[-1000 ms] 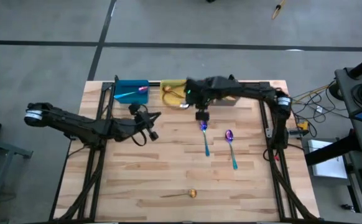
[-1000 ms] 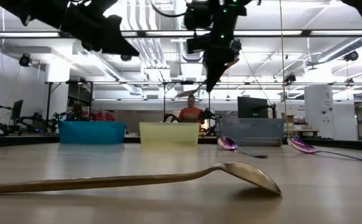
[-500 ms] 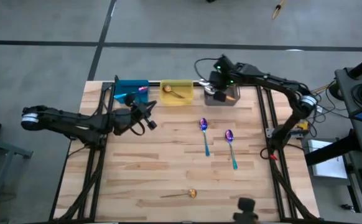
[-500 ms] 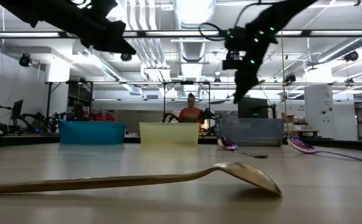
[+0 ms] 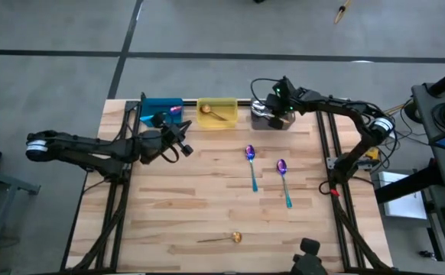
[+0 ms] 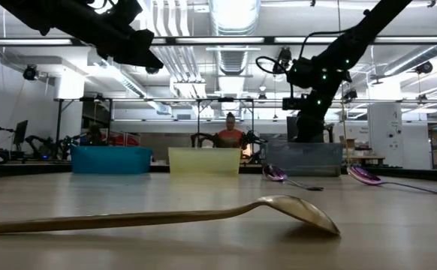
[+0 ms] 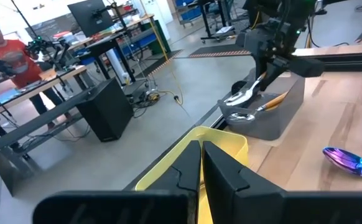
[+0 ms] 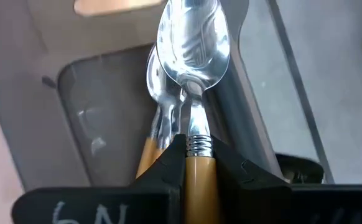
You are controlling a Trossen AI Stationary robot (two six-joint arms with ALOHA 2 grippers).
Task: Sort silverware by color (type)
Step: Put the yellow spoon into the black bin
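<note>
Nearest the front edge of the wooden table (image 5: 169,221) lies a single gold spoon (image 5: 221,239), its bowl toward the right. Farther back, near the middle, two iridescent purple-blue spoons with teal handles lie side by side but apart: the left purple spoon (image 5: 251,166) and the right purple spoon (image 5: 284,181). At the far edge stand three bins in a row: a blue bin (image 5: 160,111) holding a purple spoon, a yellow bin (image 5: 216,114) holding a gold one, and a gray bin (image 5: 271,119). The right gripper (image 8: 192,163) hangs over the gray bin, its fingers closed on an orange-handled silver spoon (image 8: 193,56) above another that lies inside. The left gripper (image 5: 184,143) hovers near the blue bin, fingers pressed together, holding nothing.
</note>
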